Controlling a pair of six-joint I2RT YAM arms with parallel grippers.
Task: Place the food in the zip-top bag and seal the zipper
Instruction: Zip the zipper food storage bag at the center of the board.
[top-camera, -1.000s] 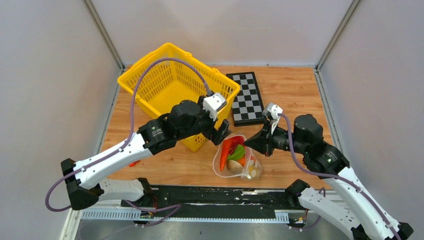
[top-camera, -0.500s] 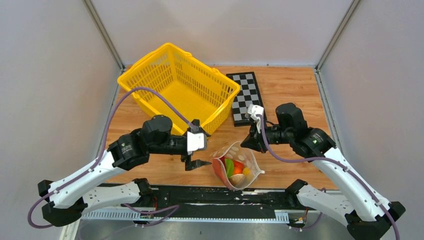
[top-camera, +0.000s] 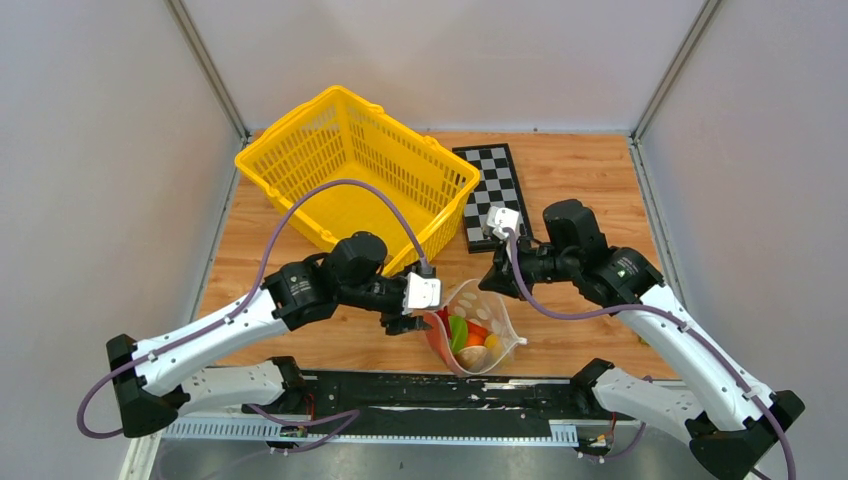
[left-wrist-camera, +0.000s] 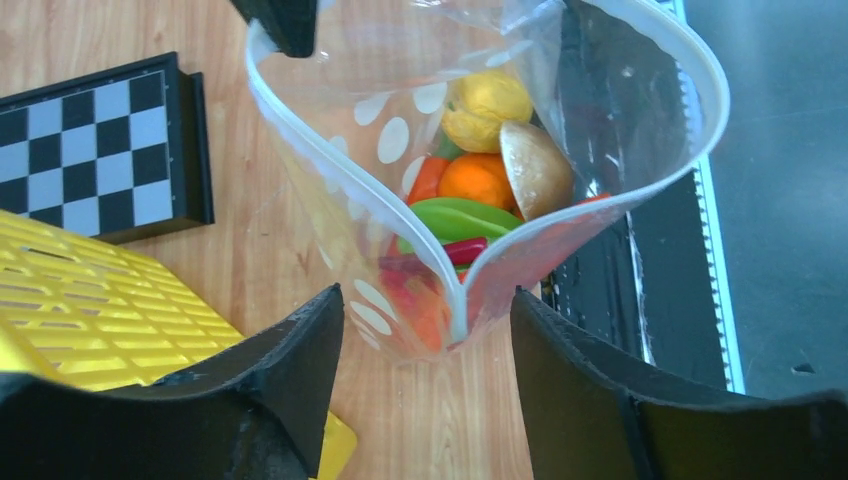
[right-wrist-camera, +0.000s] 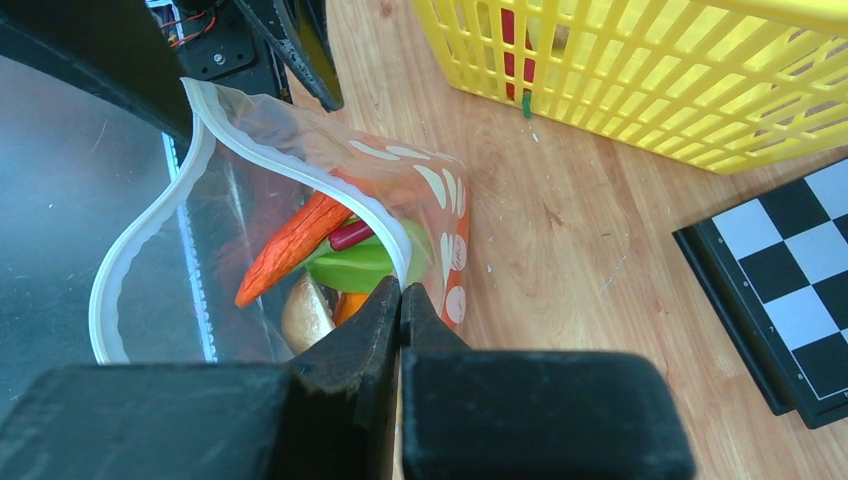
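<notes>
The zip-top bag (top-camera: 480, 335), clear with white dots, stands with its mouth open near the table's front edge. The food lies inside it: lemon (left-wrist-camera: 487, 100), orange (left-wrist-camera: 478, 180), brown ball (left-wrist-camera: 537, 165), green pepper (left-wrist-camera: 455, 218), red chili (left-wrist-camera: 455, 250) and carrot (right-wrist-camera: 295, 245). The pale zipper (left-wrist-camera: 330, 165) runs round the gaping mouth. My right gripper (right-wrist-camera: 400, 292) is shut on the bag's mouth edge at its far end (top-camera: 488, 286). My left gripper (left-wrist-camera: 428, 320) is open, and its jaws stand on either side of the bag's near end without touching it (top-camera: 415, 322).
The yellow mesh basket (top-camera: 350, 170) stands behind and left of the bag, close to my left arm. A folded chessboard (top-camera: 495, 195) lies at the back right of the basket. The black rail at the table's front edge (top-camera: 440, 385) lies just below the bag.
My left arm has swung from over the basket down to the bag's left end, and its open jaws now straddle that end. My right gripper keeps its hold and has moved down a little.
</notes>
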